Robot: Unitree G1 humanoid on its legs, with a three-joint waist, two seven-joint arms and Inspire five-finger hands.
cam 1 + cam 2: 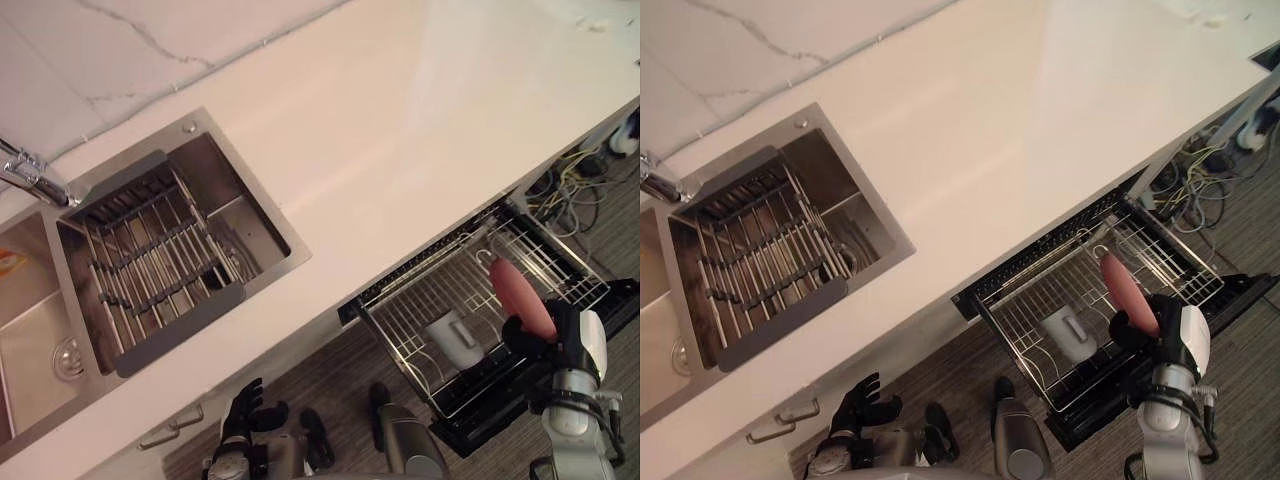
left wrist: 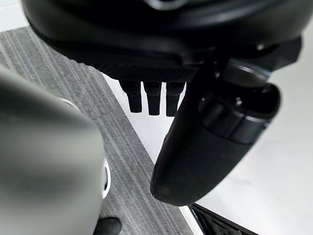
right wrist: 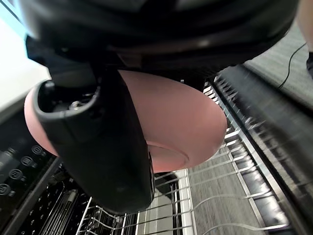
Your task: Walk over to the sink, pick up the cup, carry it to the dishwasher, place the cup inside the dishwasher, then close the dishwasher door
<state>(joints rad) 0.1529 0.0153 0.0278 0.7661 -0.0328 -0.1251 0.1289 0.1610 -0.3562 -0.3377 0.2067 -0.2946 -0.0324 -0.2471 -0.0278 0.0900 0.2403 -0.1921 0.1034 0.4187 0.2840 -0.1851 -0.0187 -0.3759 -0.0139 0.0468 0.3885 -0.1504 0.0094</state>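
Bowl, pink, is sitting clamped in the right robot hand above the dishwasher rack; the left robot hand is hanging relaxed, fingers apart, well left of that rack.

A broad white counter runs across my view from the lower left of the frame to the upper right, smooth and glossy, with a soft sheen of light along its middle. Behind it, in the upper left corner, I see a pale wall with thin grey veins like marble. Along the bottom lies a grey striped floor. At the lower left a white cabinet front carries metal handles. Near the right edge a tangle of cables lies on the floor.
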